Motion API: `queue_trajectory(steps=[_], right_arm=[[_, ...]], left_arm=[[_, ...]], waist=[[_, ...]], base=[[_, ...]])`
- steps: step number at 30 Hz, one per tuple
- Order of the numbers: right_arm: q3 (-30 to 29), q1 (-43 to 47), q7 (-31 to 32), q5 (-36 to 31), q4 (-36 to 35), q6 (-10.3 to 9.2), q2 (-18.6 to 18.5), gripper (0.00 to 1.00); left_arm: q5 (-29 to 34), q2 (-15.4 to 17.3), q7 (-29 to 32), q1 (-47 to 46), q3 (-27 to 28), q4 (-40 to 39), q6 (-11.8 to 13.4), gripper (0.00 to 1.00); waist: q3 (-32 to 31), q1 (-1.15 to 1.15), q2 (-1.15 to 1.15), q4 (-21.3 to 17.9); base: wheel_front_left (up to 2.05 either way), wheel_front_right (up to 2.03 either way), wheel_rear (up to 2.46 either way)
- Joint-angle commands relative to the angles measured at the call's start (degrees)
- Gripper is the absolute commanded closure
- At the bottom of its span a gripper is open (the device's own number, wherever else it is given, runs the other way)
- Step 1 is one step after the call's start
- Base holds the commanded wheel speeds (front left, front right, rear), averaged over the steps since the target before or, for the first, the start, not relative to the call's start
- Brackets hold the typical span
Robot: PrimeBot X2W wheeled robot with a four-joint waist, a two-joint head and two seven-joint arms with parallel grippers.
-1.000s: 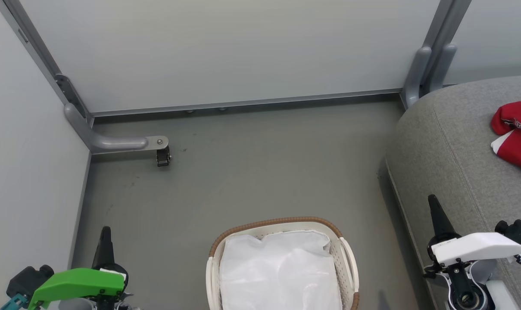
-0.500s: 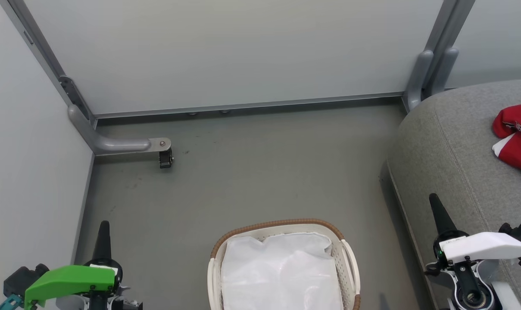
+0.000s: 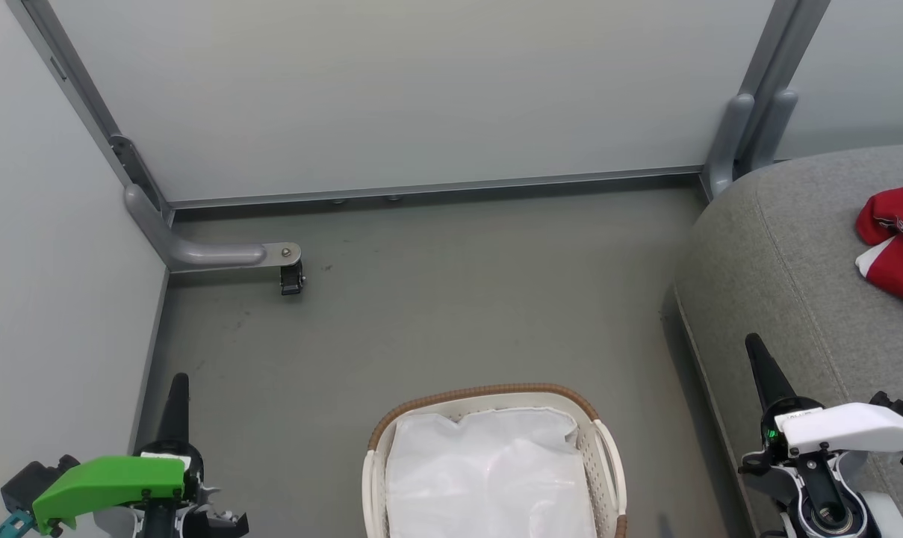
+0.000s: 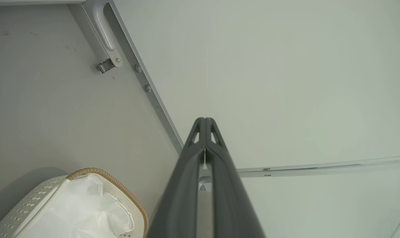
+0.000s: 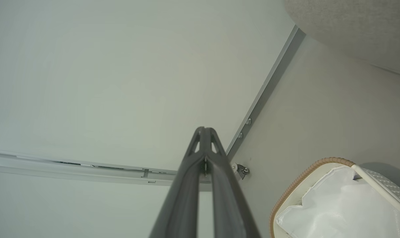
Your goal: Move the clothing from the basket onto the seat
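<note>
- My left gripper sits at the lower left of the head view, above the grey floor. Its two dark fingers are pressed together with nothing between them. In the left wrist view the tips meet, and only a thin slit runs between the fingers lower down.
- My right gripper sits at the lower right, closed tight and empty in the same way. Its fingers point up the head view, just beside the front edge of the seat.
- The clothing is red with white trim. It lies bunched on top of the seat at the right edge of the head view, partly cut off by the frame. It carries a small pale marking that I cannot read. It is well apart from both of my grippers and from the basket.
- The basket stands on the floor at the bottom centre, between my two grippers, with its near end out of frame. Its brown woven rim curves round the far end, and a side handle shows on the right.
- Inside the basket I see crumpled white liner cloth.
- The seat is grey, with a rounded corner and a stitched seam. It stands to the right of the basket with a strip of floor between them.
- Pale wall panels in a grey metal frame close off the far side and the left. A bent grey leg with a small caster rests on the floor near the left corner.
</note>
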Motion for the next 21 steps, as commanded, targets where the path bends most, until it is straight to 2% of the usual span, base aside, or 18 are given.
queue_trajectory(steps=[1,21], right_arm=[[-0.3,0.6,0.3,1.5,-0.7,-0.02,-0.2,1.0],[-0.9,1.1,2.6,10.3,-1.8,-0.03,-0.2,1.0]], left_arm=[[-1.5,0.4,0.4,-1.4,0.3,-0.6,-0.3,1.0],[-9.9,0.4,2.7,-1.7,0.9,-2.1,-0.5,1.0]], waist=[[-0.1,0.0,0.1,0.0],[-0.8,0.0,0.13,0.6]], base=[[0.0,0.0,0.0],[0.0,0.0,0.0]])
